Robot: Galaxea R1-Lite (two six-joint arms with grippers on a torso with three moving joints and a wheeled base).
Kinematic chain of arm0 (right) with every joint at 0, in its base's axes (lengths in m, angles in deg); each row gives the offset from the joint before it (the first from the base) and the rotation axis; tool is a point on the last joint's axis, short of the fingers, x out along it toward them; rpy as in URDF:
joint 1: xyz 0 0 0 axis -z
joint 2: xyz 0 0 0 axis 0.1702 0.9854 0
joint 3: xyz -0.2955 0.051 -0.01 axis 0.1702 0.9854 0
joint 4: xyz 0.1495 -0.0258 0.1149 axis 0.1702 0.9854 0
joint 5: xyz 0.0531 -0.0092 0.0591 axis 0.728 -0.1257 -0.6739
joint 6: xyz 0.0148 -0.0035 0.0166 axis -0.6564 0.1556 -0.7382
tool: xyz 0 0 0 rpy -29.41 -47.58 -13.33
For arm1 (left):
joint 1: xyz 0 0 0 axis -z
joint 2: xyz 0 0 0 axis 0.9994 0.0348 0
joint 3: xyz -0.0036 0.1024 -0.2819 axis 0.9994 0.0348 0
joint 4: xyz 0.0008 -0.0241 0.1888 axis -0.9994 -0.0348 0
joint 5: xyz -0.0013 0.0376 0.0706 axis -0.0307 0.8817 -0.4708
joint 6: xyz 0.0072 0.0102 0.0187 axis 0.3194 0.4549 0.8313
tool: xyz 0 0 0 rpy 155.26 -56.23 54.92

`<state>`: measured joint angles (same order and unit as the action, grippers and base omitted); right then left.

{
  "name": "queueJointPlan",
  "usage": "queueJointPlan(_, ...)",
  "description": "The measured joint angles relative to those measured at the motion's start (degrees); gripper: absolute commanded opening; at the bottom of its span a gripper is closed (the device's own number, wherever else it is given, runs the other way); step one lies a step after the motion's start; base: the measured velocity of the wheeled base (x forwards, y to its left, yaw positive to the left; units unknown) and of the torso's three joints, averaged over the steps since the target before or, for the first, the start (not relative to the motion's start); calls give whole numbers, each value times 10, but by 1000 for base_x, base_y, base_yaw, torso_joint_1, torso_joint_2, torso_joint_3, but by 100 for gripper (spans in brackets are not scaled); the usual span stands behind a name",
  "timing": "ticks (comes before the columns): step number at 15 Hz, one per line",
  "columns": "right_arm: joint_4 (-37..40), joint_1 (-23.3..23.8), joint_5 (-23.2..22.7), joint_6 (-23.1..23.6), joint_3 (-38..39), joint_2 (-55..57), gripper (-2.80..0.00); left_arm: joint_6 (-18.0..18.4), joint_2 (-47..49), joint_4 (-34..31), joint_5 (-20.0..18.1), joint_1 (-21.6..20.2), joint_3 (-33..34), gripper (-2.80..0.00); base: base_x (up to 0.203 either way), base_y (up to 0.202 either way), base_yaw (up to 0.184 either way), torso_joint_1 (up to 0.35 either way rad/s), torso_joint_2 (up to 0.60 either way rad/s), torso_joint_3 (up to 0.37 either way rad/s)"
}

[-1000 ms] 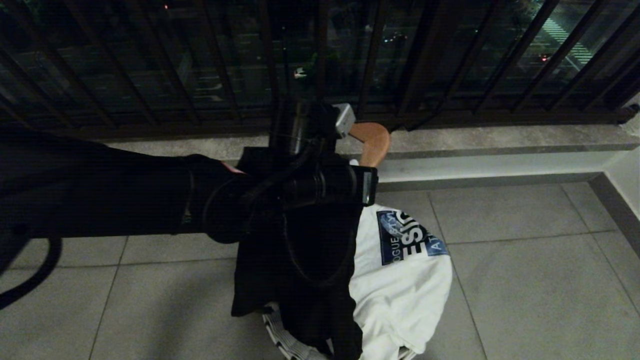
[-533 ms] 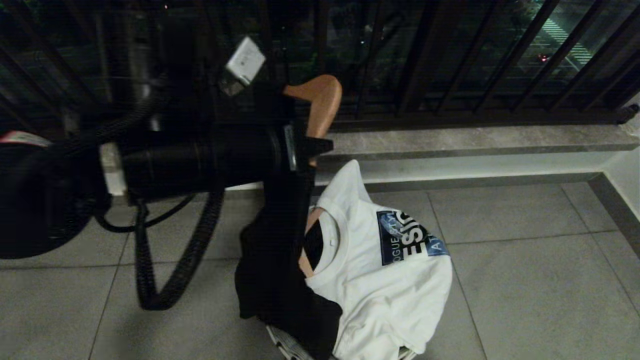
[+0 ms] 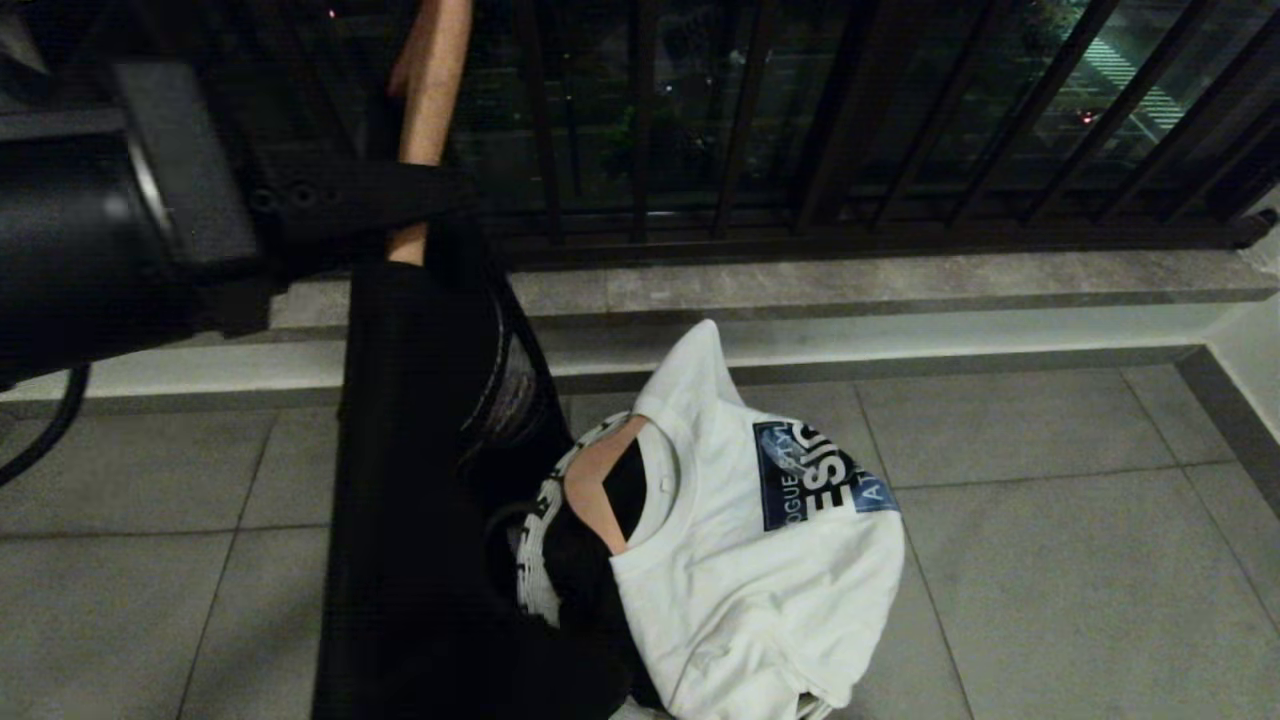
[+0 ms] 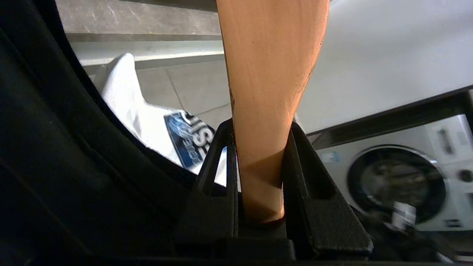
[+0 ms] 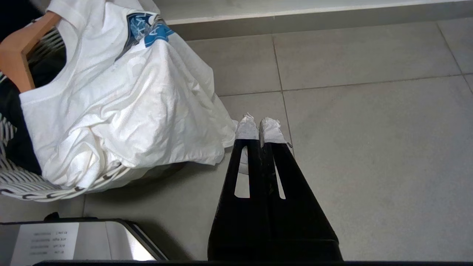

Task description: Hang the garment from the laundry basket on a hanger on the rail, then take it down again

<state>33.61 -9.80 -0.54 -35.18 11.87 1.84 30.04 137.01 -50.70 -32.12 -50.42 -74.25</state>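
- The left tool (image 4: 258,177) pinches a wooden hanger (image 4: 271,74), its two black fingers pressed against either side of the orange-brown wood.
- In the head view the left tool (image 3: 400,200) is raised in front of the dark window grille (image 3: 800,120), and the wooden hanger (image 3: 432,90) rises past it towards the top of the picture.
- A black garment (image 3: 420,480) hangs down from that hanger, its lower part reaching the laundry basket (image 3: 535,560).
- The laundry basket, with its white rim patterned in black, stands on the grey tiled floor (image 3: 1050,520) near the stone ledge (image 3: 900,280) below the grille.
- A white T-shirt (image 3: 770,580) lies draped over the basket, with a second wooden hanger (image 3: 590,480) showing in its neck opening.
- The shirt bears a blue printed patch (image 3: 815,472) with white letters; only fragments such as "OGUE" and "ESI" can be read.
- The right tool (image 5: 260,127) hangs low above the floor just beside the shirt's edge, its white-wrapped tips pressed together and holding nothing.
- A white front-loading washing machine (image 4: 402,177) shows in the left wrist view; its panel markings are too small to read.
- A grey sheet with illegible printed lines (image 5: 48,244) lies at the edge of the right wrist view.
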Motion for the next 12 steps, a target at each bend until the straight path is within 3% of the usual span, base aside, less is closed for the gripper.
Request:
queueJointPlan(7,0,0,0,0,0,0,-280,-21,-148,-186,-7,0,-2,-280,0,0,0,0,0,0)
queueJointPlan(12,0,0,0,0,0,0,-280,-22,-237,-245,-73,-5,14,-280,0,0,0,0,0,0)
